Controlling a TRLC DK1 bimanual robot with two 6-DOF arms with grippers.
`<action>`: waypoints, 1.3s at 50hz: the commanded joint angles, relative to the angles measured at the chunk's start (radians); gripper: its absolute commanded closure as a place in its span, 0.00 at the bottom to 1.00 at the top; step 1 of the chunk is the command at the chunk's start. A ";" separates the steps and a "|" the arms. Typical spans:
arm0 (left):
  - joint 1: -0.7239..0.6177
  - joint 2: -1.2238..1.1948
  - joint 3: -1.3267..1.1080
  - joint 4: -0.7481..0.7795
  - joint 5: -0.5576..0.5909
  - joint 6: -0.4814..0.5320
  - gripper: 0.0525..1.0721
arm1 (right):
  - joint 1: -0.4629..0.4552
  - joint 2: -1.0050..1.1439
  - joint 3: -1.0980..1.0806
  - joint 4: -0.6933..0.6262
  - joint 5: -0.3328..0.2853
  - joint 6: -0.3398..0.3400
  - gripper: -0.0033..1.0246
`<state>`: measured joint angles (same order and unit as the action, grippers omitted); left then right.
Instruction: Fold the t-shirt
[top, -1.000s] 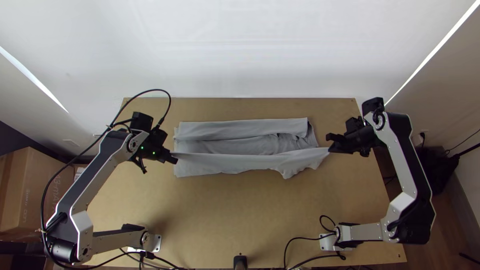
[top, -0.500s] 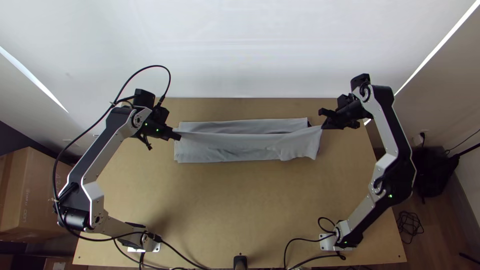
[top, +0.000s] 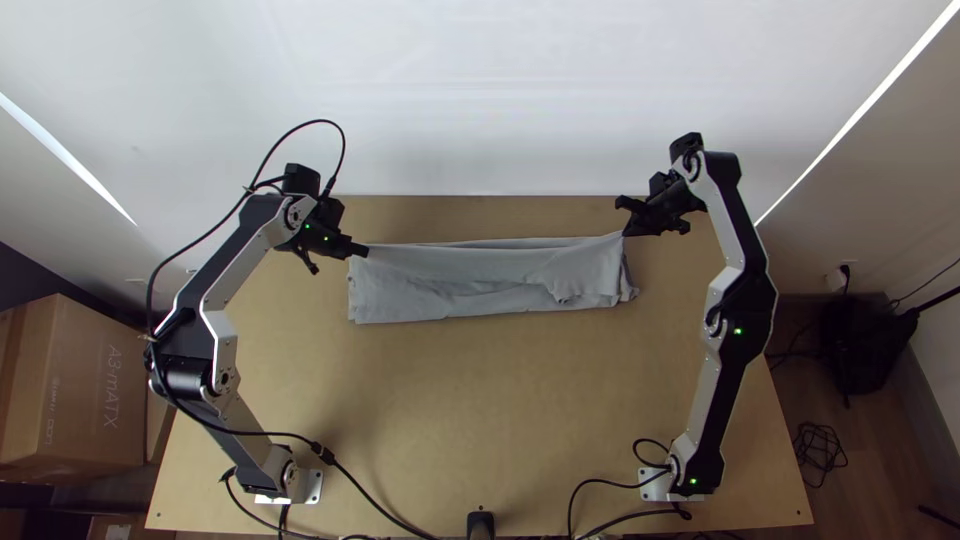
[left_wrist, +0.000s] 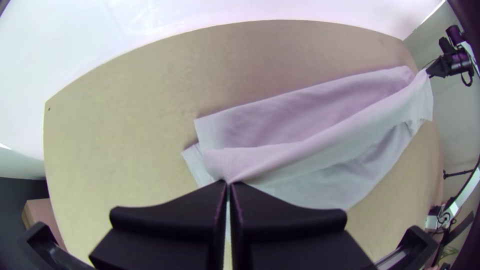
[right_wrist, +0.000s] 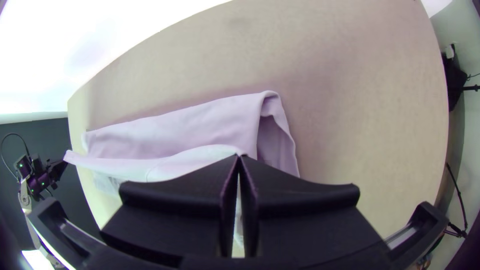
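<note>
Left gripper (top: 362, 250) and right gripper (top: 629, 231) seemingly closed

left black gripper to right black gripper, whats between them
In the top view, the grey cloth t-shirt, an edge stretched from the left gripper to the right gripper.

Seen from the top view, a white wall (top: 480, 90) rises at twelve o'clock beyond the wooden surface (top: 480, 400). A cardboard box (top: 75, 400) sits between eight and nine. A black object (top: 868, 345) stands at three; at four, a tangled cable (top: 820, 456) lies on the floor (top: 880, 450).
</note>
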<state>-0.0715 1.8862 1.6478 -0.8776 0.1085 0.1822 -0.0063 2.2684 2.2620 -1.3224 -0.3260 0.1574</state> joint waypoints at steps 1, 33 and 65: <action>0.022 0.048 0.020 0.052 0.000 -0.032 0.97 | 0.012 0.063 0.051 -0.017 0.004 0.027 0.82; 0.134 -0.159 -0.230 0.273 0.243 -0.178 0.05 | -0.058 -0.231 -0.044 0.098 0.001 0.083 0.25; 0.292 -0.090 -0.456 0.419 0.537 -0.240 0.05 | -0.123 -0.435 -0.013 0.095 -0.286 0.349 0.04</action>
<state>0.2226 1.7561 1.2201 -0.4755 0.6289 -0.0330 -0.1291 1.8713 2.2372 -1.2274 -0.5957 0.4664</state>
